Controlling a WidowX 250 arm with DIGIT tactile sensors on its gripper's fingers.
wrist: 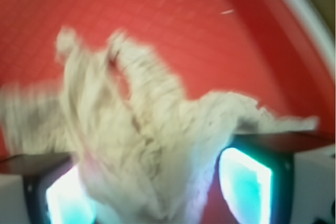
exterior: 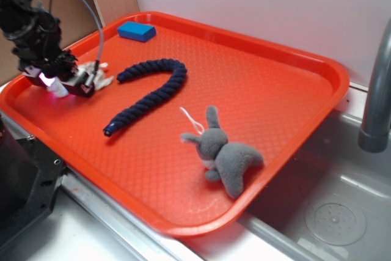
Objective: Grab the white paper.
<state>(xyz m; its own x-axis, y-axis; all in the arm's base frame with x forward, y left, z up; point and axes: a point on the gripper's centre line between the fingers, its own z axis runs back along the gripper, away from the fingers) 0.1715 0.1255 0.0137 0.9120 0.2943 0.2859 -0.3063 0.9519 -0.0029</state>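
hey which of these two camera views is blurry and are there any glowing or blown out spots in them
Wrist view: soft and smeared throughout, so the white paper shows little crisp wrinkle detail, and the lit pads glow cyan-white, nearly blown out. Exterior view: much sharper; the tray texture, rope and grey bunny read clearly, with a small pink-white glow at the gripper.

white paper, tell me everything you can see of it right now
The white paper is a crumpled, wrinkled off-white wad that looks like tissue, with twisted points sticking out at its edges. It lies on the orange tray near the far left corner, mostly hidden behind the pincer in the exterior view. In the blurred wrist view it fills the space between the two fingers, which sit at either side; they are open and do not press it yet.
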